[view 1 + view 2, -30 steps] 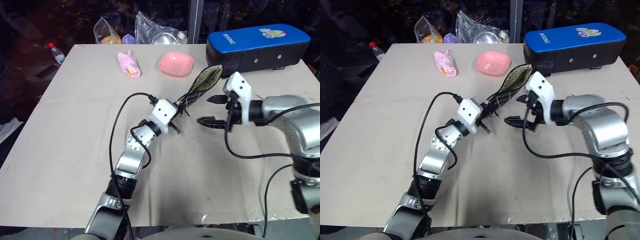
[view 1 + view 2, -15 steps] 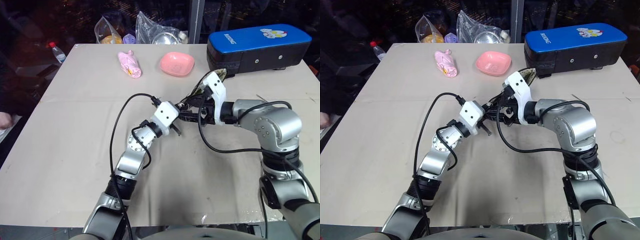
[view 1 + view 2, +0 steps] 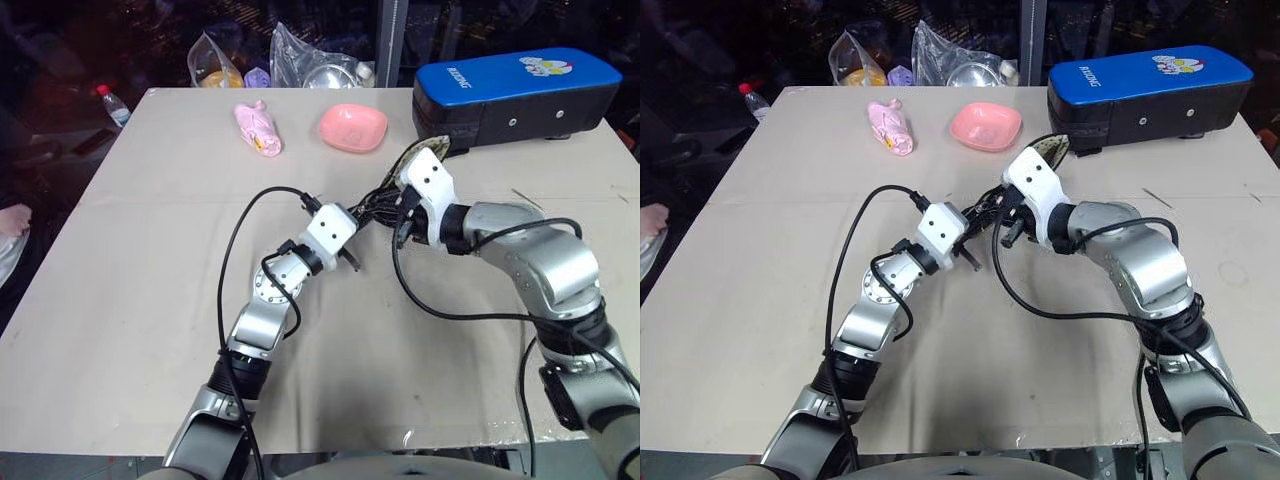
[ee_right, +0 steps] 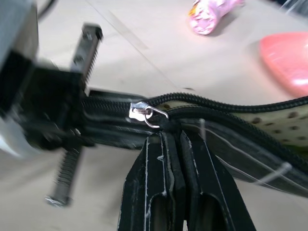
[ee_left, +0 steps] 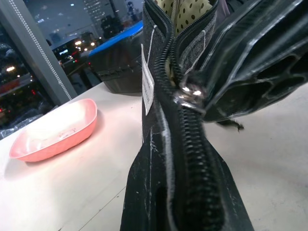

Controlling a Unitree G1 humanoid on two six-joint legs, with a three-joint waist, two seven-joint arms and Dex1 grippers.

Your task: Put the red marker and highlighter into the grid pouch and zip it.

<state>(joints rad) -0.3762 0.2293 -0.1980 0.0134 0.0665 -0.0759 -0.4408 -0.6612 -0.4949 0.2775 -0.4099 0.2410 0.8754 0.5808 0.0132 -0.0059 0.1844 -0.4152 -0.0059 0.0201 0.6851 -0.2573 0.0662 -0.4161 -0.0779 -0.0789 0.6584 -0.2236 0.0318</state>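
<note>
Grid pouch (image 5: 154, 86) — raised above the table, its closed end clamped in the left gripper (image 3: 352, 222) as anchor, while the right gripper (image 4: 174, 137) pinches shut on the zipper pull (image 4: 144, 114) — ready for zipping.

The black, white-gridded fabric pouch (image 3: 418, 158) is mostly hidden behind the two white wrist housings; whether anything lies inside its dotted beige lining cannot be told; the clear plastic bags (image 3: 310, 62) past the worktop's far edge hold blurred, unidentifiable contents.
</note>
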